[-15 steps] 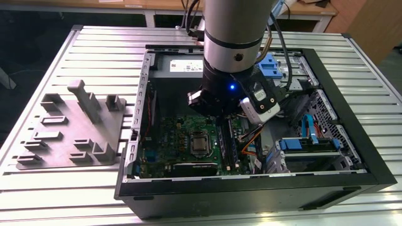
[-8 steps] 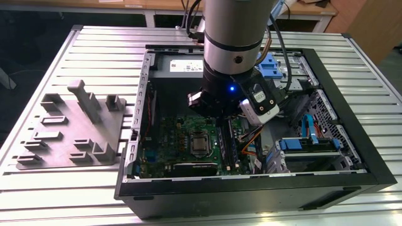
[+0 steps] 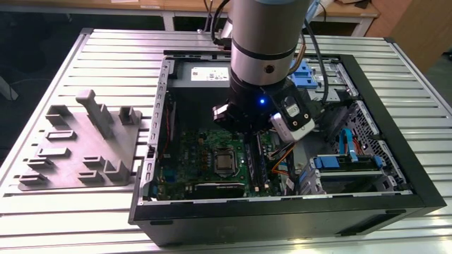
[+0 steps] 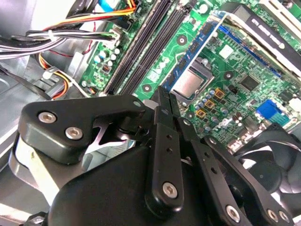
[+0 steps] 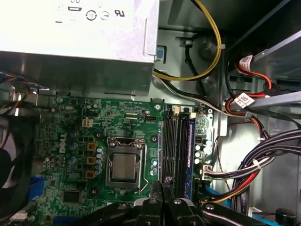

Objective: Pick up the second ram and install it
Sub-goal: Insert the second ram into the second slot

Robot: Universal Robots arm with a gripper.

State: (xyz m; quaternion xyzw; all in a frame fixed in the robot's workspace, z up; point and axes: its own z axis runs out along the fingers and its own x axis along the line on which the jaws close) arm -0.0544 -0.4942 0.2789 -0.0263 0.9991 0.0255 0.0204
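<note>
Gripper [image 5: 165, 184] is pinched narrow, with the ram stick between the fingers and the tips right over the memory slots [image 5: 179, 146]. Can make out the ram stick itself. My guess is it's not yet slotted underneath, still needs pressing home.

The computer case [image 3: 268, 218] lies open on the tabletop [image 3: 113, 53], the holder tray [image 3: 71, 159] beside it on the exterior view's left. Inside, the motherboard [image 3: 190, 153] lies on the case floor, the power-supply box [image 3: 201, 74] behind it. The gripper [image 5: 165, 181] hangs over the memory slots [image 5: 174, 141], seemingly just above them.
</note>
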